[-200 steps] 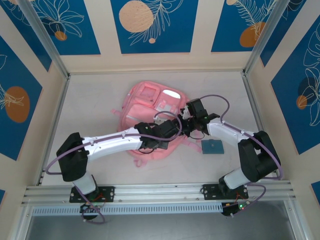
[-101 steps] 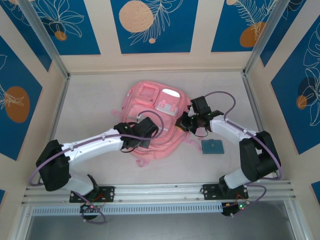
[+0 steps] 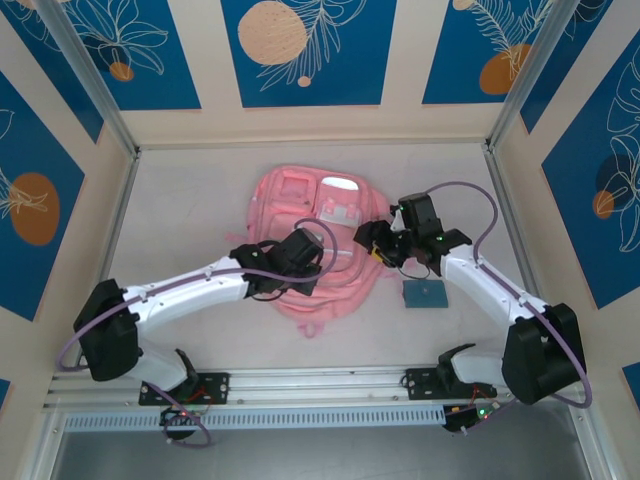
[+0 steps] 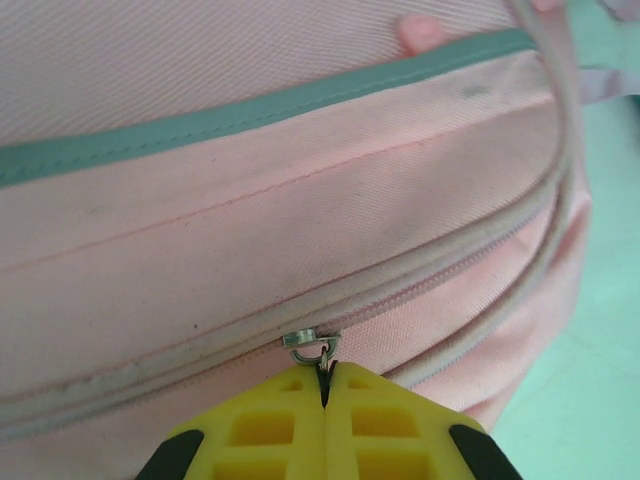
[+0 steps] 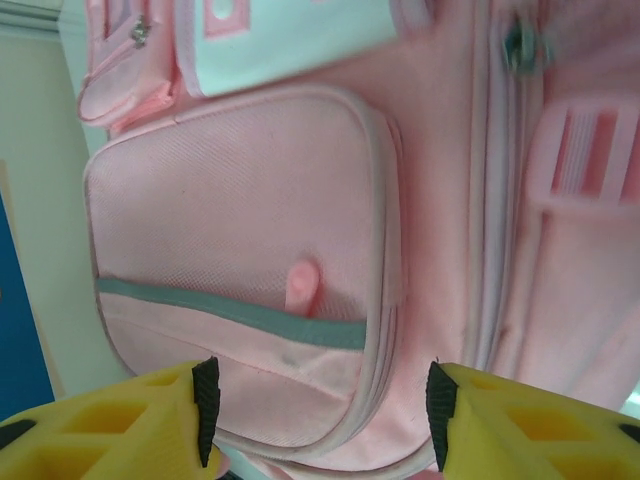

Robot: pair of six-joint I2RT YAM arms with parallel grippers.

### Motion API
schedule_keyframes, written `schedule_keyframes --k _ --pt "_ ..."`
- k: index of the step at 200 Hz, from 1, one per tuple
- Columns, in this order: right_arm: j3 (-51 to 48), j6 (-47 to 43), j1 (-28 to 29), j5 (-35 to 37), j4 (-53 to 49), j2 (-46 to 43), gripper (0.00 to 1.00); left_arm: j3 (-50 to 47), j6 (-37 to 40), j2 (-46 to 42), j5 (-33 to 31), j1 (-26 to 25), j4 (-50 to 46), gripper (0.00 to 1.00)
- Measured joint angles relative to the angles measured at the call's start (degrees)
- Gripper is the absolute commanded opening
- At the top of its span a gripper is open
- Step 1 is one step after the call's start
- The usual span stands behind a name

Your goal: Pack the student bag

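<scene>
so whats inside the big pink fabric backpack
Its contents are covered. The soft pink fabric backpack shows only its outer fabric and pockets. The shut left pincer grips its small metal zipper pull.

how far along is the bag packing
Done: nothing visibly packed; the case lies on the table beside the bag. In hand: left claw pinches a zipper pull; right claw open over the bag. Left: loading, zipping.
</scene>
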Motion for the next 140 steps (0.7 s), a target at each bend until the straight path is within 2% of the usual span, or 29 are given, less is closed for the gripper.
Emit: schedule_keyframes --k 39,83,108,140 --pt "-3.45 4.9 -0.35 -0.13 -1.4 -1.84 0.57 4.68 -0.04 5.7 2.29 -2.84 2.67 0.0" --pt "-6.95 10.16 -0.35 -0.44 -0.48 -1.81 0.53 6.95 -0.09 9.03 3.17 -3.19 2.75 0.0" --pt "-7.02 11.54 -0.35 -1.88 1.27 -0.74 0.44 7.15 -0.09 9.07 3.17 -3.19 2.49 0.0" --pt "-7.02 11.93 -0.33 -2.64 2.93 0.37 0.28 7.65 -0.04 9.09 3.08 -3.19 1.51 0.0"
